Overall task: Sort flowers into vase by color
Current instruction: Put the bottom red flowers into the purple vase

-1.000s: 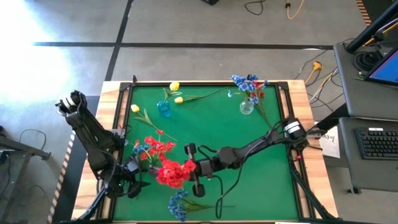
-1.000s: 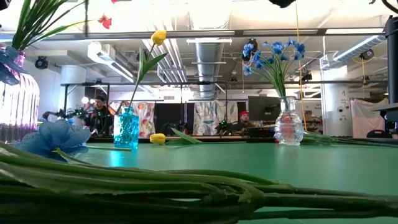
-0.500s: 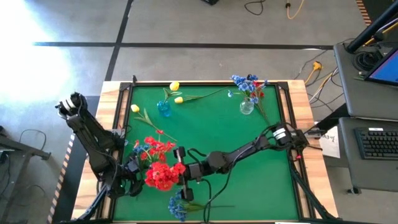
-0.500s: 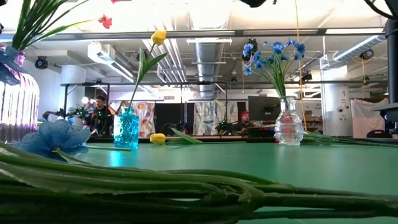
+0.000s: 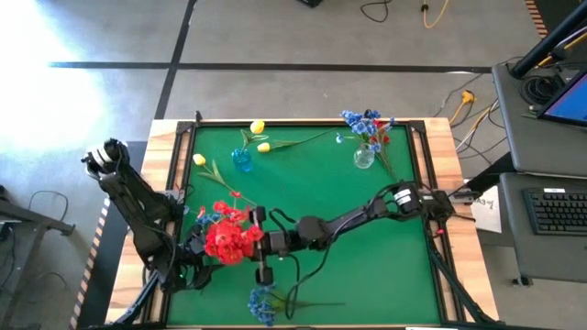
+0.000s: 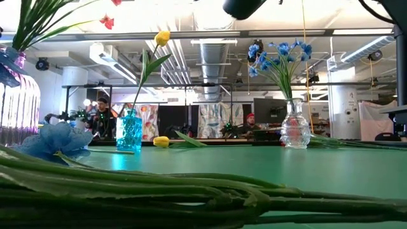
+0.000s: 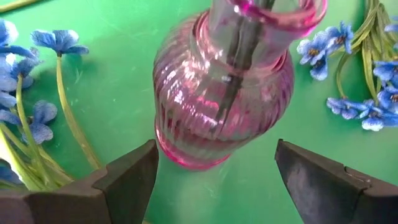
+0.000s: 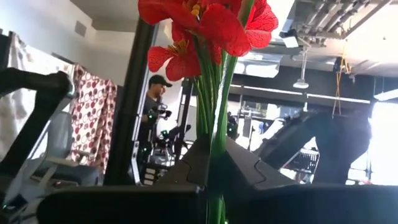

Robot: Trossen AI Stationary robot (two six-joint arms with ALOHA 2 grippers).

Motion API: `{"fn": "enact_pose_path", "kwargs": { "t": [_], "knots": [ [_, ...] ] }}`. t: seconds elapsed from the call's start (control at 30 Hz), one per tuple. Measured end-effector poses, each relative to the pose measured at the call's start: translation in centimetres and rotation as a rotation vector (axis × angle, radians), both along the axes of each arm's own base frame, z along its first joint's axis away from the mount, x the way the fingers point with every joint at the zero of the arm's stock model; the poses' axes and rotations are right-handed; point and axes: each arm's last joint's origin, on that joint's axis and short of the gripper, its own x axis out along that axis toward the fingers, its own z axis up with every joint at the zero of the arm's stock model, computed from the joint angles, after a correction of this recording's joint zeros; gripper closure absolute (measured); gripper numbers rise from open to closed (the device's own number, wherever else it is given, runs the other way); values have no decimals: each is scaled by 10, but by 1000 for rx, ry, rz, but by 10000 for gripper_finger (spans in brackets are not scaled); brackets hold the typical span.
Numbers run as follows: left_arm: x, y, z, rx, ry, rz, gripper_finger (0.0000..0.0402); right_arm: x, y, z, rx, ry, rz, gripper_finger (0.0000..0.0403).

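A bunch of red flowers (image 5: 229,242) hangs above the table's near left part, with my right gripper (image 5: 260,244) shut on its green stems. Just left of it stands a pink ribbed glass vase (image 7: 221,93), upright on its base, with stems inside it. My left gripper (image 7: 216,155) is open, one finger on each side of the vase's base and apart from it. More red flowers (image 5: 229,215) show beside the held bunch. The pink vase (image 6: 16,102) also shows at the low view's left edge. My right gripper pinches the red flowers' bundled green stems (image 8: 214,163) between its two fingers, below the blossoms. The fingers reach in from the table's right side and slant upward. The blossoms (image 8: 202,25) stand above the fingers, and the bunch is lifted clear of the table.
A blue vase (image 5: 241,161) with a yellow flower stands far left; loose yellow flowers (image 5: 264,145) lie by it. A clear vase (image 5: 364,157) with blue flowers stands far right. Blue flowers (image 5: 264,302) lie at the near edge, their stems (image 6: 191,191) filling the low view's foreground.
My right gripper has carried the red bunch toward the table's left edge, up to the pink vase and my left gripper, staying shut on the stems. The bunch has stayed clear of the table.
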Motion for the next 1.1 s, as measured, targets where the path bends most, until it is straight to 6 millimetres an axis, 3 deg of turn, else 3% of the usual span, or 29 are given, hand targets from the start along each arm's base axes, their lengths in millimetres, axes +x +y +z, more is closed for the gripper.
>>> {"fn": "enact_pose_path", "kwargs": {
  "t": [1.1],
  "knots": [
    [0, 0, 1, -11, -9, 1, 91, 8, -16, -4, 57, -9, -3, 385]
  ]
}}
